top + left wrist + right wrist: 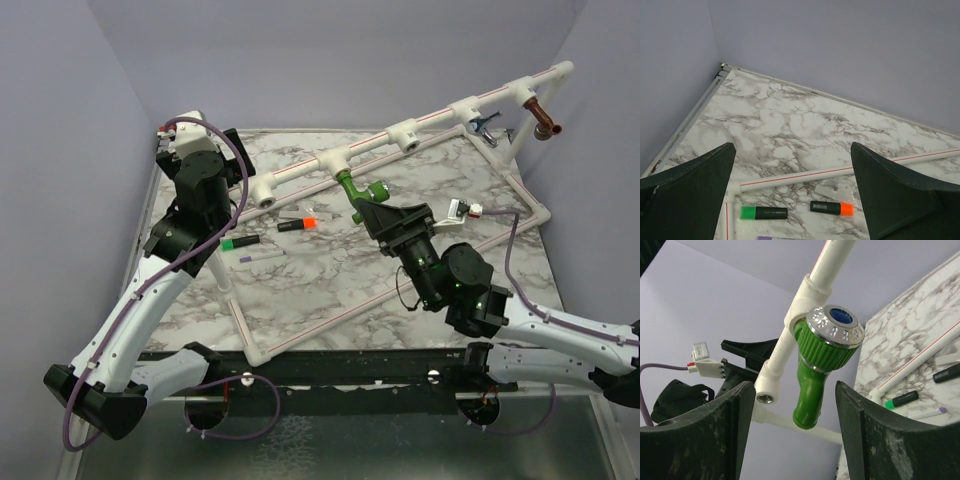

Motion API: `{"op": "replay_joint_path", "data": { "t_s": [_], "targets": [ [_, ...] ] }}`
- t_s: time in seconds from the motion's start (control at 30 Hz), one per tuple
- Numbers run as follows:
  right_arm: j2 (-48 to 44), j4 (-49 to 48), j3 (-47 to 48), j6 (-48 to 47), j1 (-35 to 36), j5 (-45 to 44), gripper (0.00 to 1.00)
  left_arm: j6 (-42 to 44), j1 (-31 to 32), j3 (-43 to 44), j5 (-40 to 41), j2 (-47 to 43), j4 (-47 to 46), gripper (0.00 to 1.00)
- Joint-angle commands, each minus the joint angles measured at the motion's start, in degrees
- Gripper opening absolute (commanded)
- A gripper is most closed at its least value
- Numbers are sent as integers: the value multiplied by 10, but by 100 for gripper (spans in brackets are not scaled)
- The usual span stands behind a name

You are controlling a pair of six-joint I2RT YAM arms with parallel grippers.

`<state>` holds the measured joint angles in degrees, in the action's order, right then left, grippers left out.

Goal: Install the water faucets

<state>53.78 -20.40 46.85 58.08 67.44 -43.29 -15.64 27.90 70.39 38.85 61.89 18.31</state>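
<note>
- Three faucets on the white pipe rail [435, 122]: green faucet [352, 190] under its second tee from the left, chrome faucet [484, 122] and copper faucet [545, 120] toward its right end.
- Looks like the let-go step; right gripper [794, 390] spread either side of the green faucet, untouching.
- Next: back straight off the rail, sparing the spout.
- Seen only from the right wrist: that clearance.
- Seen from the left wrist: left gripper [792, 150] spread wide, empty, marker pens [764, 213] beside the rail.

Glossy green plastic faucet [811, 371]

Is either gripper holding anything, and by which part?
Nothing held: right gripper open around the bright green plastic faucet, not touching; left gripper open, empty.
</note>
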Motion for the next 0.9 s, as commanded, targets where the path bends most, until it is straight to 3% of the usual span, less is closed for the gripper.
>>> {"op": "replay_joint_path", "data": {
  "t_s": [0.0,0.17,0.33,0.47,0.87],
  "targets": [
    [-34,61,6,-111,2,1,70,13,27,-55,-98,25,206,99],
    [-67,133,30,-227,2,-19,70,14,27,-54,-96,26,206,99],
    [-106,103,23,-436,2,18,70,14,27,-53,-96,29,207,99],
    [-128,116,37,-580,2,61,61,15,27,-52,-96,30,206,99],
    [-127,249,111,-1027,2,208,73,16,27,-50,-95,30,206,99]
  ]
}}
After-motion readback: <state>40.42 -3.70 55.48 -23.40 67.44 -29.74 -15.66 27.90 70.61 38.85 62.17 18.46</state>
